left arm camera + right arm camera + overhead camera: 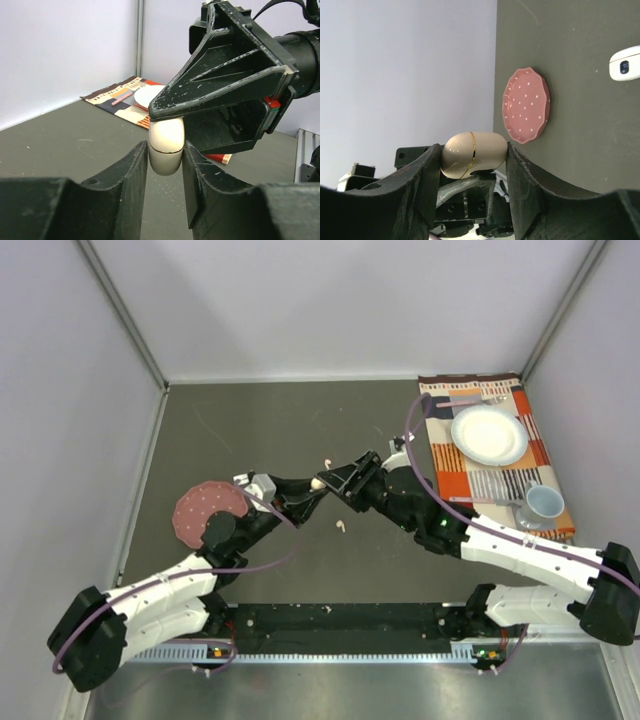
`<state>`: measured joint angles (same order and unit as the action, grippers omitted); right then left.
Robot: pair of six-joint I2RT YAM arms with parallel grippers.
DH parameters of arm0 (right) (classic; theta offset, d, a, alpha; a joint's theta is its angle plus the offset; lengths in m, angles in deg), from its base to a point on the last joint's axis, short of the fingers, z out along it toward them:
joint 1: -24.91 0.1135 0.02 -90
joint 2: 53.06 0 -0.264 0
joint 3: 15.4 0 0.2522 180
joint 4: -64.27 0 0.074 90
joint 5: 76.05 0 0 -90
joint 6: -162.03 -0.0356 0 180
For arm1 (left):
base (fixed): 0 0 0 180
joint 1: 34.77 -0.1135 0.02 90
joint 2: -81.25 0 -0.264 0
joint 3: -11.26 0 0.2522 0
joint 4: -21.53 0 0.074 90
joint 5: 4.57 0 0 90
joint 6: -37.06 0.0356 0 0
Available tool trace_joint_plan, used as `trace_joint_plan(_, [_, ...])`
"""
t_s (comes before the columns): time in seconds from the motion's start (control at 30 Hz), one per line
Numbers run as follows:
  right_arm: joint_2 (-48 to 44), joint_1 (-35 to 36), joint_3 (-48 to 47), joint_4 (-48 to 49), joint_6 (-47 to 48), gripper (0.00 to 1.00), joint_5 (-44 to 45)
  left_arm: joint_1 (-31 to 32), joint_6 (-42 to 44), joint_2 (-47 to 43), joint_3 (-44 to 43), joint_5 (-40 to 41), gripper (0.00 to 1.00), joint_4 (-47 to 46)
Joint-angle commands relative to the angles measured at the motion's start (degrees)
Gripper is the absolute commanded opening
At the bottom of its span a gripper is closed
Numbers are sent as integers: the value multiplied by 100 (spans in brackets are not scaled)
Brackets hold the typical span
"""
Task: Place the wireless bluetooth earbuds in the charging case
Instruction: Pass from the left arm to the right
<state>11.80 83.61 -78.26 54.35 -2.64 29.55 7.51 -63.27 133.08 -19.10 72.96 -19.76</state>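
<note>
**Spotter:** What have your pincers got?

**Operator:** My left pincer is clenched on the lower half of the pale peach, pebble-shaped charging case with its thin gold seam, held up off the bench. My right pincer is closed on the case's two ends, with the seam between its fingers, meeting the left one nose to nose.

**Spotter:** And the buds?

**Operator:** None loaded that I can see, and the case is shut. From the case, one tiny pale stemmed earbud lies on the dark grey bench at twelve o'clock, and a second earbud at five. The pink dotted dish is at eight. The striped placemat with its white plate is at two.

**Spotter:** So, the lid?

**Operator:** I reckon so. I'd keep the left squeeze firm and below the seam. I'd swing the right about the hinge rather than pull straight, or the smooth shell may squirt out. I can't tell which side the hinge is on, so I'd go gently first.
</note>
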Motion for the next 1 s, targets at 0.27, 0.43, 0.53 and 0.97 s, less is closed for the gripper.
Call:
trace_joint_plan(0.27, [-167,-7,155,680,-609,8,-92,-45,-180,275,218,288,45,-840])
trace_joint_plan(0.43, [-123,-16,182,785,-662,8,-179,-45,-277,362,429,421,40,-1447])
trace_joint_plan(0.53, [-61,-7,182,794,-680,8,-232,-45,-303,398,447,394,40,-1561])
trace_joint_plan(0.97, [97,-7,-73,311,-627,7,-162,-45,-119,451,351,-159,47,-1641])
